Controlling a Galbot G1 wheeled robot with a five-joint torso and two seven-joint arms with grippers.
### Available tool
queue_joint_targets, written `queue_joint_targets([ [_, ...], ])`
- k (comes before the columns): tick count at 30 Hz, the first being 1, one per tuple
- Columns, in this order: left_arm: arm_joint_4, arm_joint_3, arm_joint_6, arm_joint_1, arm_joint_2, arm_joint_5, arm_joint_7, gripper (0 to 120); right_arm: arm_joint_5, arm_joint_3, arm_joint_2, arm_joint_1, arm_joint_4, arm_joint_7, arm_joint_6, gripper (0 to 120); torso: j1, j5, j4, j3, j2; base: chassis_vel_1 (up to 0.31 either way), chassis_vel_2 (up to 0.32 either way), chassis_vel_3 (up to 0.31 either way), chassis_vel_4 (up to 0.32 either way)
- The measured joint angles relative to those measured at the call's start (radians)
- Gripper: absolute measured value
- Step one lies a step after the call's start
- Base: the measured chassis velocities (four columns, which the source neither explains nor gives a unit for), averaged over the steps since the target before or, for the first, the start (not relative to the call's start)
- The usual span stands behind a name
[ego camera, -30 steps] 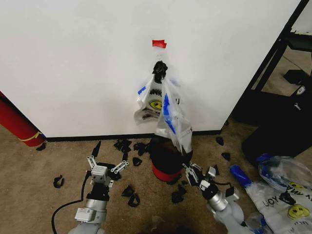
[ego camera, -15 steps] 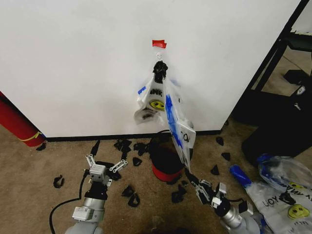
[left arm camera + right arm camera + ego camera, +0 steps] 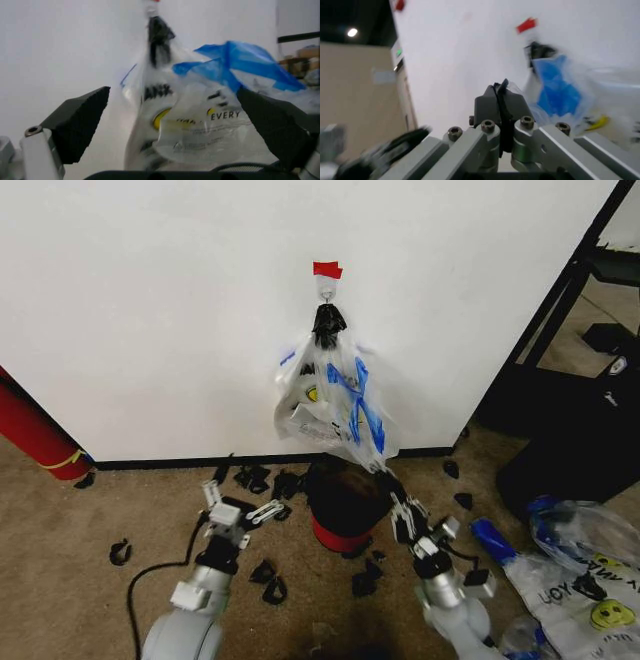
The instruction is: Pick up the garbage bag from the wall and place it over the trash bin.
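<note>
White wall, carpet; left gripper spread, right gripper pinching garbage bag.

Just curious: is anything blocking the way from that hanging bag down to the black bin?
Nothing visible does. The garbage bag hangs at the wall directly above the trash bin. The right gripper, shut, seems to pinch its lower corner; the left gripper is open beside the bin.
</note>
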Motion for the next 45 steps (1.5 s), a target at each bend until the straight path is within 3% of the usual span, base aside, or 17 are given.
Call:
queue_joint_targets([
  [5, 0.019, 0.078, 0.089, -0.136, 0.099, -0.074, 0.004, 100, -0.100, 0.008, -0.002, 0.034, -0.062, -0.044, 0.022, 0, 0.000, -0.0001, 0.0003, 0.000, 0.000, 0.000, 0.000, 0.000, 0.000],
  [7, 0.024, 0.144, 0.158, -0.230, 0.185, -0.135, 0.002, 100, -0.115, 0.015, -0.004, 0.039, -0.096, -0.061, 0.033, 0, 0.000, 0.0000, 0.0000, 0.000, 0.000, 0.000, 0.000, 0.000, 0.000],
  [8, 0.024, 0.144, 0.158, -0.230, 0.185, -0.135, 0.002, 100, -0.115, 0.015, -0.004, 0.039, -0.096, -0.061, 0.033, 0, 0.000, 0.0000, 0.0000, 0.000, 0.000, 0.000, 0.000, 0.000, 0.000],
  [13, 0.033, 0.360, 0.331, -0.482, 0.379, -0.261, -0.053, 100, -0.131, 0.025, 0.000, 0.051, -0.142, -0.081, 0.050, 0, 0.000, 0.0001, -0.0003, 0.000, 0.000, 0.000, 0.000, 0.000, 0.000],
  [21, 0.068, 0.549, 0.467, -0.733, 0.490, -0.278, -0.071, 100, -0.160, 0.027, 0.019, 0.076, -0.166, -0.070, 0.065, 0, 0.000, 0.0001, 0.0000, 0.000, 0.000, 0.000, 0.000, 0.000, 0.000],
  [23, 0.070, 0.634, 0.522, -0.809, 0.513, -0.278, -0.079, 100, -0.166, 0.027, 0.025, 0.081, -0.173, -0.068, 0.069, 0, 0.000, 0.0002, 0.0001, 0.000, 0.000, 0.000, 0.000, 0.000, 0.000],
  [30, 0.102, 0.776, 0.600, -0.917, 0.514, -0.262, -0.089, 100, -0.183, 0.027, 0.039, 0.086, -0.178, -0.066, 0.076, 0, 0.000, 0.0001, 0.0002, 0.000, 0.000, 0.000, 0.000, 0.000, 0.000],
  [39, 0.139, 0.824, 0.703, -0.995, 0.486, -0.188, -0.118, 97, -0.212, 0.027, 0.059, 0.076, -0.172, -0.067, 0.087, 0, 0.000, 0.0003, 0.0001, 0.000, 0.000, 0.000, 0.000, 0.000, 0.000],
  [45, 0.143, 0.839, 0.764, -1.028, 0.485, -0.161, -0.143, 82, -0.221, 0.026, 0.064, 0.066, -0.157, -0.068, 0.088, 0, 0.000, 0.0003, 0.0001, 0.000, 0.000, 0.000, 0.000, 0.000, 0.000],
])
